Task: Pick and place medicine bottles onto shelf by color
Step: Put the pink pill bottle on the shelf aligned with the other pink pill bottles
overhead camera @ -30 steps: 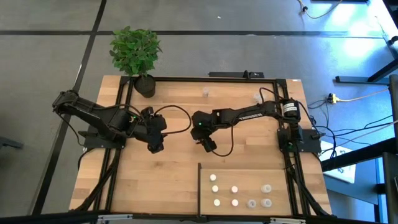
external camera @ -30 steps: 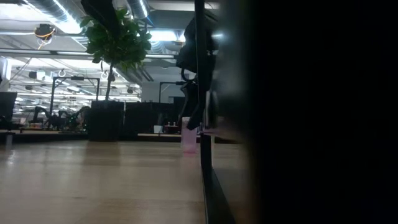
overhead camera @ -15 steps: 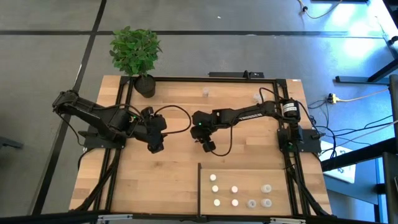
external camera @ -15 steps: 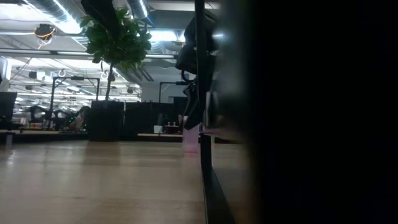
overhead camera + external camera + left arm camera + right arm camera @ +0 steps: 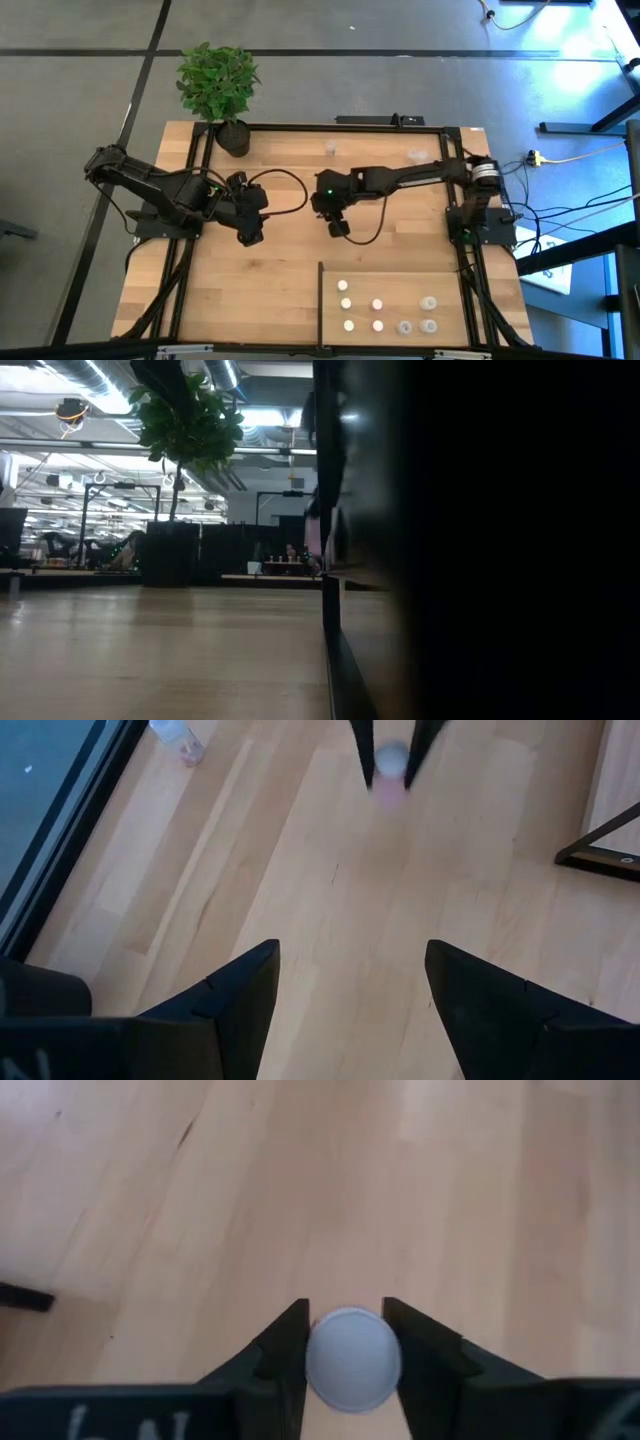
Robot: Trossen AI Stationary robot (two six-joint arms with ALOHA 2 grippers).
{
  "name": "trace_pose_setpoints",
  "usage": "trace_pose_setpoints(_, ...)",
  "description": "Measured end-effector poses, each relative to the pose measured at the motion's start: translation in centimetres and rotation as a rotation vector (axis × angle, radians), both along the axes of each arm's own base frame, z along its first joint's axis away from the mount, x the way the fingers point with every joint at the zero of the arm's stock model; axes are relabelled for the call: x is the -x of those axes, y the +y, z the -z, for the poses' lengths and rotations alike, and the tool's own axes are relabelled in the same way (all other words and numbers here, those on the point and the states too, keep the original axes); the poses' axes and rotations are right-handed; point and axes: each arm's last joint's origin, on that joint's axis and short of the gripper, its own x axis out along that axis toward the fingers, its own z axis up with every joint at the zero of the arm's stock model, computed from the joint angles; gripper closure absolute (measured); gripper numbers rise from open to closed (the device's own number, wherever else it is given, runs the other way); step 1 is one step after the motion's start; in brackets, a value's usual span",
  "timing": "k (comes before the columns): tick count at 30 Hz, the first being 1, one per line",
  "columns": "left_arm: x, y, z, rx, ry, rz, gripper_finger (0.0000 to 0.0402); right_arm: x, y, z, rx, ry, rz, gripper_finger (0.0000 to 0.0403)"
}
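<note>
My right gripper (image 5: 345, 1308) hangs over the middle of the table (image 5: 260, 290), shut on a small pinkish medicine bottle (image 5: 313, 535) with a pale grey cap. My left gripper (image 5: 352, 955) waits open to its left, with only bare wood between its fingers. The shelf (image 5: 400, 282), a pale panel with a black edge strip, lies at the near right. On it stand several white-capped bottles (image 5: 346, 303) and three translucent grey ones (image 5: 428, 303). Three more bottles (image 5: 330, 148) sit on the table near its far edge. My right gripper pinches the bottle at its top, with the round grey cap (image 5: 352, 1360) between the two fingers (image 5: 285, 1342). The fingers slant down onto it from above. The pink body (image 5: 388, 792) hangs below the fingertips, roughly upright and clear of the table.
A potted plant (image 5: 218, 85) stands at the far left corner. A clear bottle (image 5: 178, 740) shows on the wood by the table's black frame. Cables loop from both arms near the grippers. Bare wood lies between the grippers and the shelf.
My right gripper has risen with the pinkish bottle. The bottle stood on the table a second ago and now hangs clear of it. The wrist has also rolled a little.
</note>
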Motion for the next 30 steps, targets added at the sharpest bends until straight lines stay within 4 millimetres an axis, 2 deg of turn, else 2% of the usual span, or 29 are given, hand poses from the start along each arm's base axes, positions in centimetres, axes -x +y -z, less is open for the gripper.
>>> trace_pose_setpoints(8,0.0,0.0,0.0,0.0,0.0,0.0,0.0157,3.7,0.3,-5.3,0.017,0.013,0.077,0.0281)
trace_pose_setpoints(13,0.0,0.0,0.0,0.0,-0.002,-0.001,0.0155,6.2,2.0,-7.4,0.002,0.065,0.164,0.0281)
trace_pose_setpoints(19,-0.2,0.0,-0.1,-0.047,-0.006,0.036,0.0155,8.3,5.7,-8.7,-0.048,0.096,0.201,0.0281)
trace_pose_setpoints(23,-0.7,-0.3,-0.4,-0.058,-0.05,0.103,0.0155,9.3,8.1,-8.8,-0.1,0.143,0.247,0.0281)
trace_pose_setpoints(30,-1.9,-1.3,-1.3,-0.046,-0.121,0.417,0.0155,10.9,11.8,-8.6,-0.145,0.163,0.438,0.0281)
